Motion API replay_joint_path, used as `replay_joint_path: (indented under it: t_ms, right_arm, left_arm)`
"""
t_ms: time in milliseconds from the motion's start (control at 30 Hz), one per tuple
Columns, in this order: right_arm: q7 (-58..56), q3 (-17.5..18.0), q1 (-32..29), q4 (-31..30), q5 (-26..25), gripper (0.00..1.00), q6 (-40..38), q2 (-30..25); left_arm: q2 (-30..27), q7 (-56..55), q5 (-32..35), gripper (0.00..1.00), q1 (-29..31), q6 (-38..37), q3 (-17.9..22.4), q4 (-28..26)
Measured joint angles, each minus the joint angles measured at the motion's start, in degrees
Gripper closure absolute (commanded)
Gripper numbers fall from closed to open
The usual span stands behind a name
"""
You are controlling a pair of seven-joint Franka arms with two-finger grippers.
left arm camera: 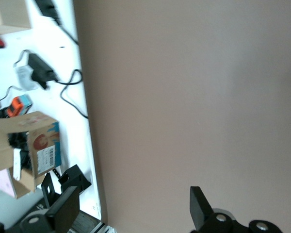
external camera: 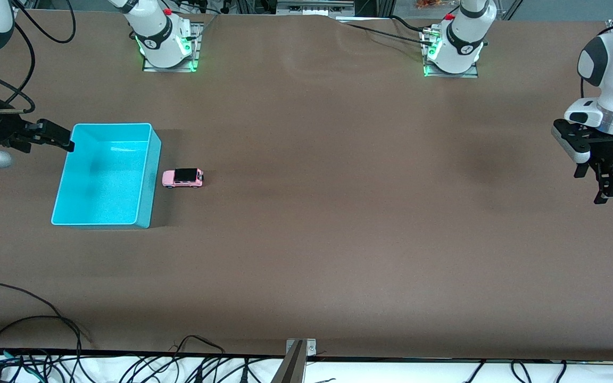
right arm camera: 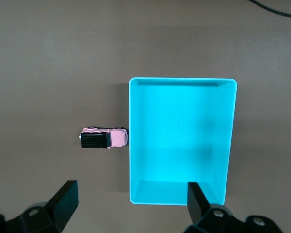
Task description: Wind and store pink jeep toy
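At the left edge of the front view the right hand (external camera: 54, 135) hangs by the upper corner of the turquoise bin (external camera: 141, 215), fingers spread and gripping nothing. Just beside the bin's wall, on the table (external camera: 338, 239), sits the pink jeep toy (external camera: 182, 177), upright on its wheels, left of centre in the frame and toward the right arm's end of the table. Far off at the right edge, the left hand (external camera: 607, 183) moves over bare table, also spread and empty.

The step in hand looks like the first reach for the jeep. The right hand is the closer one, so it should do the work. The toy is tiny and stands very close to the bin, so the fingers would best close across its sides, coming straight down, without nudging the wall or rolling the car away.

The right wrist view shows what the front one leaves unclear: the bin is empty and the jeep's nose nearly touches the wall. The left wrist view shows only table and clutter off its edge.
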Motion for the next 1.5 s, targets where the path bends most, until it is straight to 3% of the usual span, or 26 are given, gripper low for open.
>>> replay_joint_path:
  t_ms: [300,600,833,1100,1500]
  right_arm:
    - [-1.91,0.25,0.31,-0.02,0.0,0.0,-0.23,0.71]
    - [-16.53,0.81,3.63,-0.07,0.0,0.0,-0.42,1.64]
    - [-31.92,1.02,6.48,-0.94,0.0,0.0,-1.02,3.8]
    - [-51.92,1.18,8.48,-2.98,0.0,0.0,1.42,7.26]
    - [-71.27,1.41,8.54,-17.97,0.49,0.0,19.23,8.9]
  left_arm:
    - [-1.66,-15.67,-0.01,0.0,-0.06,-5.9,-0.41,0.0]
    - [-4.24,-28.48,-0.29,0.0,-0.64,-16.84,-2.62,1.22]
    - [-5.51,-40.0,-6.48,0.0,-1.69,-34.79,-6.45,9.5]
    - [-5.67,-49.92,-7.82,0.0,-1.77,-52.35,-9.69,19.67]
    - [-5.98,-52.92,-13.87,0.0,-1.76,-71.24,-9.7,35.44]
